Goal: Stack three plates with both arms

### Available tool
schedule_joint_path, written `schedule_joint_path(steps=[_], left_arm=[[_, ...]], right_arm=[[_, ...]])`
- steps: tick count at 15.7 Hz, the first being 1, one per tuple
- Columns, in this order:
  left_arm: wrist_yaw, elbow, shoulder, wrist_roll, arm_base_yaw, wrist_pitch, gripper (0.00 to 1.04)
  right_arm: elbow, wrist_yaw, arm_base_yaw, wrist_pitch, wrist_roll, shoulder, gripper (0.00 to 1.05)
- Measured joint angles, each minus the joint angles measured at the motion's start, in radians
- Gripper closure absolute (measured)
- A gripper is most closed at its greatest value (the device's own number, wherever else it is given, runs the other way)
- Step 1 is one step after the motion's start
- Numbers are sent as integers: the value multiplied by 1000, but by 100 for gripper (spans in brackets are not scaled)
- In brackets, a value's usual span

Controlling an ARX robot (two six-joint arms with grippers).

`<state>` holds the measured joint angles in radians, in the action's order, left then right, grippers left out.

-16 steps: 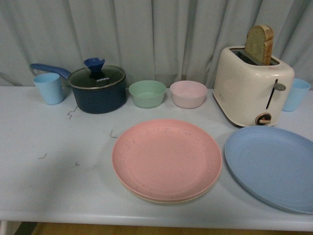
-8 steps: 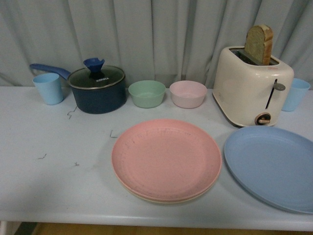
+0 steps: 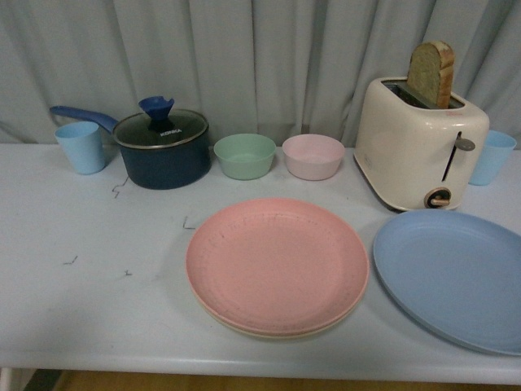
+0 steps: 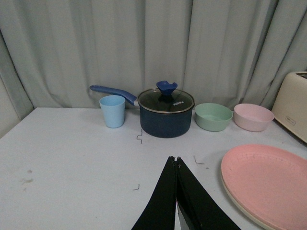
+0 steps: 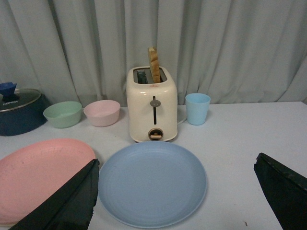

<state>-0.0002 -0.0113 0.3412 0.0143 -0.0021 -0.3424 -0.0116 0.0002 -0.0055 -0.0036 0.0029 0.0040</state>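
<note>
The front camera shows me neither arm, only the table (image 3: 98, 309) and what stands on it. The pink plate (image 3: 277, 262) sits on top of the beige plate (image 3: 273, 333), whose rim just peeks out along the near edge; the pair lies near the middle, towards the front. The blue plate (image 3: 452, 277) lies flat on its own just to the right, parted from the stack by a narrow strip of table, in front of the cream toaster (image 3: 419, 151) with a slice of bread (image 3: 431, 73) standing in it.

On the left wrist feed the left gripper (image 4: 175, 160) is pinched closed, its black tips meeting with nothing between them, above bare table near the stacked pair. On the right wrist feed the right gripper (image 5: 176, 160) is spread wide and grasps nothing, its black fingers (image 5: 67, 203) far apart (the blue plate shows in the gap between them); I cannot tell its height over that plate.

Along the back stand a light blue cup (image 3: 81, 147), a dark blue pot (image 3: 161, 155), a green bowl (image 3: 244, 155) and a pink bowl (image 3: 313, 156)
</note>
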Motion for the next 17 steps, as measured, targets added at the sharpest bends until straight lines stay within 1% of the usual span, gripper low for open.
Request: schedule_joint_path(steps=[8, 9, 10, 11, 12, 14, 15, 17], left_arm=[[0, 0, -164, 0, 0, 164, 103], [-1, -2, -203, 0, 0, 221, 103], [2, 0, -309, 0, 0, 357, 103], [0, -5, -333, 0, 0, 328, 103], [1, 0, -333, 0, 0, 353, 103], [0, 0, -333, 0, 0, 342, 103], [0, 0, -333, 0, 0, 346, 100], [0, 0, -333, 0, 0, 346, 75]], right_arm=[[0, 0, 0, 0, 0, 0, 6], [0, 0, 0, 0, 0, 0, 6], [0, 0, 0, 0, 0, 0, 6], [0, 0, 0, 0, 0, 0, 6], [0, 0, 0, 1, 0, 0, 6], [0, 0, 0, -1, 0, 0, 6], [0, 0, 0, 0, 0, 0, 6], [0, 0, 0, 0, 0, 0, 6]])
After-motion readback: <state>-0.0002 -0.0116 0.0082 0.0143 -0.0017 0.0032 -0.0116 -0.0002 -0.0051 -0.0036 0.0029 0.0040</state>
